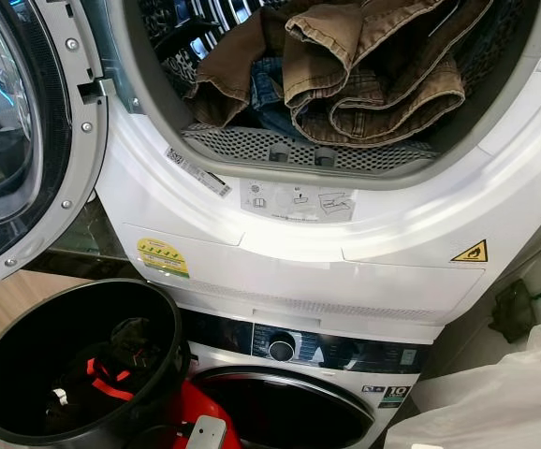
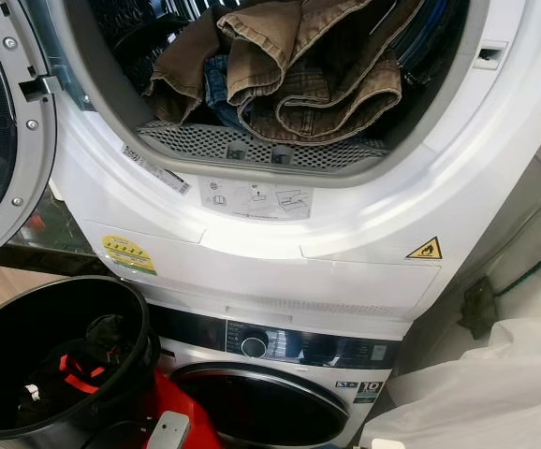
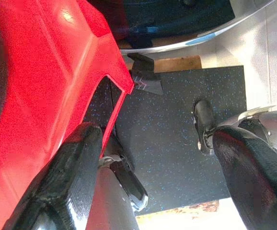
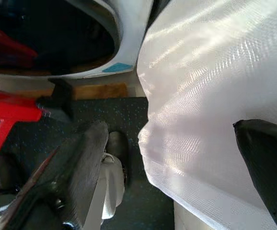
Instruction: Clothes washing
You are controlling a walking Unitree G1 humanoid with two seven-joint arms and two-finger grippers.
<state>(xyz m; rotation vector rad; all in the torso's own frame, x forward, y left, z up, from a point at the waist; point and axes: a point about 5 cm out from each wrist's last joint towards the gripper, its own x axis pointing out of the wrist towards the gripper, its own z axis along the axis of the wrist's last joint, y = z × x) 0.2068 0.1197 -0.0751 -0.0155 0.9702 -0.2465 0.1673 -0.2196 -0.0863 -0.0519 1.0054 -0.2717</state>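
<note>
Left end effector [image 3: 153,177] fingers spread, right end effector [image 4: 177,167] likewise, both seemingly hanging low

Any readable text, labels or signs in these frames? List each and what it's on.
"10": badge on the lower machine's control panel; smaller print beneath is unreadable.
Yellow triangular flame warning sign: dryer front, no words.
Yellow-green sticker: print too small to read.
Pictogram label below the drum opening: icons only, unreadable.
Barcode strip on the door rim: unreadable.
Wrist views: no text.
</note>
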